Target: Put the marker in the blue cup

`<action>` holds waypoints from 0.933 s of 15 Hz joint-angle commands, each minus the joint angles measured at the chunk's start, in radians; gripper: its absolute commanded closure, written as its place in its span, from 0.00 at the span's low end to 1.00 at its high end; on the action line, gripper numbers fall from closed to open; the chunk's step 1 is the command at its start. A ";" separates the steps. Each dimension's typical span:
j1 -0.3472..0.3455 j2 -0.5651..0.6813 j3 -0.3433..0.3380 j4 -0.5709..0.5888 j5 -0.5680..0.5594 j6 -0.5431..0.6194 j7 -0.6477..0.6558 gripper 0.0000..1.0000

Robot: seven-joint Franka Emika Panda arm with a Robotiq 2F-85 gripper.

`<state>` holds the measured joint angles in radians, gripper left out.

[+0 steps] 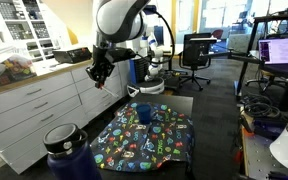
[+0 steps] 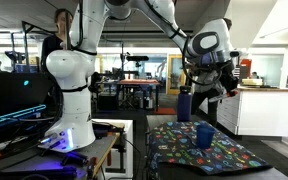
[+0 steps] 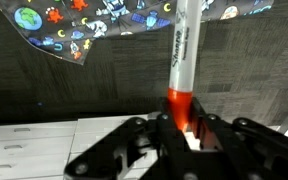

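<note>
My gripper (image 3: 181,125) is shut on a marker (image 3: 185,55), a grey Sharpie with an orange-red end held between the fingers. In both exterior views the gripper (image 1: 97,72) (image 2: 202,92) hangs high in the air, to the side of the table with the space-pattern cloth (image 1: 149,140) (image 2: 209,152). The small dark-blue cup (image 1: 144,113) (image 2: 205,135) stands upright on that cloth, below and apart from the gripper. The cup is out of the wrist view.
A large dark navy bottle with a lid (image 1: 68,152) (image 2: 184,104) stands near the cloth's edge. White drawers and a counter (image 1: 34,100) run along one side. A second white robot base (image 2: 69,90), desks and office chairs (image 1: 196,52) stand around.
</note>
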<state>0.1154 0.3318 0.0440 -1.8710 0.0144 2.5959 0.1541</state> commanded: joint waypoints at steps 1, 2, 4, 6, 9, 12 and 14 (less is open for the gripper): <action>-0.023 -0.092 0.016 -0.120 0.019 0.113 -0.063 0.94; -0.025 -0.102 0.017 -0.137 0.021 0.140 -0.073 0.94; -0.030 -0.125 0.022 -0.172 0.030 0.189 -0.092 0.94; -0.036 -0.144 0.028 -0.202 0.040 0.230 -0.114 0.94; -0.043 -0.164 0.038 -0.237 0.059 0.276 -0.138 0.94; -0.052 -0.182 0.050 -0.265 0.085 0.312 -0.166 0.94; -0.058 -0.198 0.058 -0.288 0.119 0.343 -0.206 0.94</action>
<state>0.0850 0.1989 0.0744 -2.0809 0.0815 2.8845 0.0138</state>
